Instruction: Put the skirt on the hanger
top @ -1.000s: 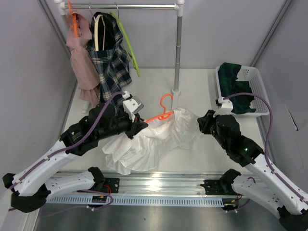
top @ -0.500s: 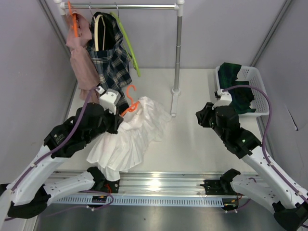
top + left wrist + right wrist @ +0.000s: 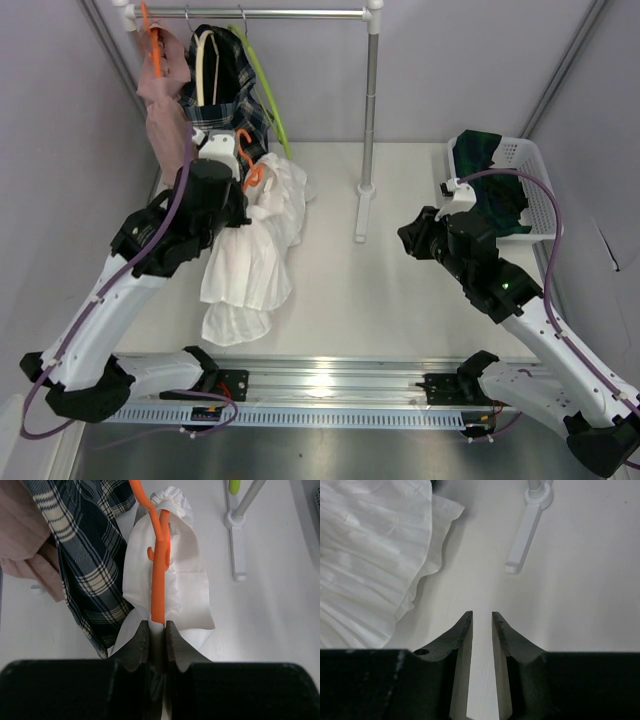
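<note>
White worktop (image 3: 400, 300) between grey walls, with a clothes rail (image 3: 290, 13) across the far left and its post (image 3: 370, 120) standing on a flat foot (image 3: 362, 215) near the middle. On the rail hang a pink garment (image 3: 165, 110), a plaid skirt (image 3: 255, 112) and a bare lime hanger (image 3: 262, 85). At far right sits a white basket (image 3: 535, 185) holding dark green cloth (image 3: 480, 165).

The plaid skirt and pink garment crowd the left side of the orange hanger (image 3: 159, 580); in the left wrist view the plaid touches or overlaps the white skirt (image 3: 250, 260) along its left edge. The rack's foot lies well apart to the right.

The left end effector (image 3: 157, 630) is clenched on the orange hanger's lower shaft, which runs straight out from the fingers, hook end away from them, toward the rail. The white skirt is draped around the hanger, its gathered waist bunched by the hook. Its long axis runs from the hanger toward the near edge, with the hem hanging above the worktop.

The right end effector (image 3: 482, 617) hovers over bare worktop, its fingers drawn to a narrow slit, grasping nothing, beside the skirt's ruffled edge.
</note>
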Controlling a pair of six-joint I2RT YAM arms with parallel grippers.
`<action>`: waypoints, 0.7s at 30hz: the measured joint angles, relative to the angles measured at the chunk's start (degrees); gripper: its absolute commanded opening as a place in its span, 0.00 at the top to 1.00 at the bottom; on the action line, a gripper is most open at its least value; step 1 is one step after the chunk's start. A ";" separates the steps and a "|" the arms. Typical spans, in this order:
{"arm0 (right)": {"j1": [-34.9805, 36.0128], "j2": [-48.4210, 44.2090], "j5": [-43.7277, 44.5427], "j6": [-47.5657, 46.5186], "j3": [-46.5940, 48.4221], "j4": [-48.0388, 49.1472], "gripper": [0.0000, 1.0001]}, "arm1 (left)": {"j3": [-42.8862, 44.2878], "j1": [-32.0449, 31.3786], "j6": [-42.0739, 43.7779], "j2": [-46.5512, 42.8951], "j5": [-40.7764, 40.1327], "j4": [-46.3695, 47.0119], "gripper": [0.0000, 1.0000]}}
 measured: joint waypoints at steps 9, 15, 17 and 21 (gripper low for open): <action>0.00 -0.02 -0.83 -0.04 0.24 -0.11 0.73 | 11.10 5.29 -1.44 13.03 -1.20 2.23 1.00; 0.00 -0.28 -0.83 -0.37 0.24 -0.20 0.73 | 19.12 6.67 -1.97 19.56 -0.81 3.06 1.00; 0.00 -0.44 -0.83 -0.42 0.24 -0.28 0.73 | 21.68 6.69 -2.03 21.20 -0.44 3.13 1.00; 0.00 -0.79 -0.83 -0.48 0.24 -0.57 0.73 | 27.65 6.71 -1.88 24.83 0.26 2.80 1.00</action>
